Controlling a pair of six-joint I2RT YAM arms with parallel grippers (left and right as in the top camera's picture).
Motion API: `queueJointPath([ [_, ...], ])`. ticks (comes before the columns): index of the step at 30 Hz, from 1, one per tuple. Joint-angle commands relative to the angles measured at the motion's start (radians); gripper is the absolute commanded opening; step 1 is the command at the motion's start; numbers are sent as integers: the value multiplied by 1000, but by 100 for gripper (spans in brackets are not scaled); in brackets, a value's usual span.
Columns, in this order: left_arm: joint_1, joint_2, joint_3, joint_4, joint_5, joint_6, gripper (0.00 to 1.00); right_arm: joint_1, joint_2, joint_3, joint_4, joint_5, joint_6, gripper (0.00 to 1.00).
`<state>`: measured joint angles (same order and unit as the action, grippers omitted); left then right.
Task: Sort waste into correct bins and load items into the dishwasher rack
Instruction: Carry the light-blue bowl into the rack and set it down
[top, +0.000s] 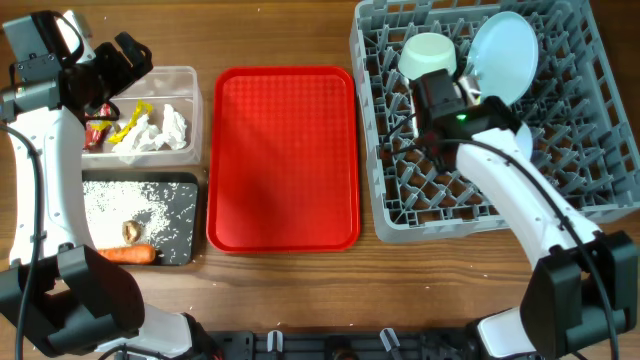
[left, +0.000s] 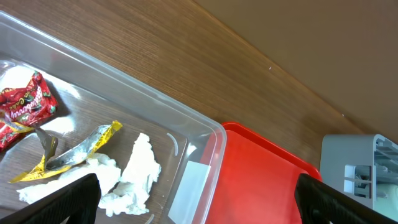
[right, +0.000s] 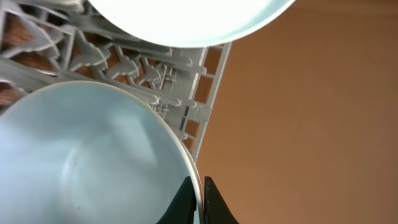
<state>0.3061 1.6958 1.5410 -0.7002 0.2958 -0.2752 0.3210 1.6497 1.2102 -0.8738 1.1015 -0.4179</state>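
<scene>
overhead: the left gripper (top: 128, 58) hovers over the far left corner of the clear tub (top: 186, 100). in the tub lie a red wrapper (top: 99, 131), a yellow wrapper (top: 131, 117) and white tissue (top: 160, 130). just below it the black tub (top: 180, 190) holds scattered rice (top: 130, 203), a brown lump (top: 132, 231) and a carrot (top: 125, 254) along its near edge. a red tray (top: 285, 160) lies between the tubs and the grey rack (top: 560, 190). in the rack's far part a bowl (top: 428, 52) lies on its side beside a tilted plate (top: 503, 58), with the right gripper (top: 440, 85) at a separate light-blue dish.

left wrist: the fingers (left: 62, 202) stand spread wide above the clear tub (left: 205, 134), holding nothing. the red wrapper (left: 25, 107) carries gold print, too crumpled to read. the yellow wrapper (left: 84, 148) touches the tissue (left: 134, 174). the red tray (left: 261, 180) and a rack corner (left: 357, 165) show beyond.

right wrist: the fingers (right: 185, 200) are pressed together on the rim of the light-blue dish, which is over the rack (right: 149, 62), the plate (right: 186, 15) above it. the brown table (right: 311, 112) fills the right side.
</scene>
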Motion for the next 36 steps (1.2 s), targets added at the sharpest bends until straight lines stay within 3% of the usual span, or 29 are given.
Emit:
queueJointPath([
  [1, 5, -13, 14, 3, -6, 3, 100, 45, 16, -27, -1, -59, 0, 4],
  [8, 5, -13, 14, 3, -6, 3, 100, 133, 16, -27, -2, -85, 3, 4],
  [14, 5, -13, 14, 3, -6, 3, 100, 171, 16, -27, -2, -245, 33, 6],
  [17, 5, -13, 14, 3, -6, 3, 100, 187, 16, -27, 1, -250, 33, 16],
  [20, 5, -13, 14, 3, -6, 3, 100, 204, 14, -25, 32, -250, 32, 40],
  [25, 5, -13, 14, 3, -6, 3, 100, 254, 14, 8, 51, -283, 58, 56],
  [28, 5, -13, 14, 3, -6, 3, 100, 267, 5, 47, 51, -449, 96, 59],
  [31, 5, -13, 14, 3, -6, 3, 100, 245, -39, 132, 53, -737, 225, 59],
  [36, 5, -13, 14, 3, -6, 3, 100, 181, -143, 155, 61, -771, 392, 59],
])
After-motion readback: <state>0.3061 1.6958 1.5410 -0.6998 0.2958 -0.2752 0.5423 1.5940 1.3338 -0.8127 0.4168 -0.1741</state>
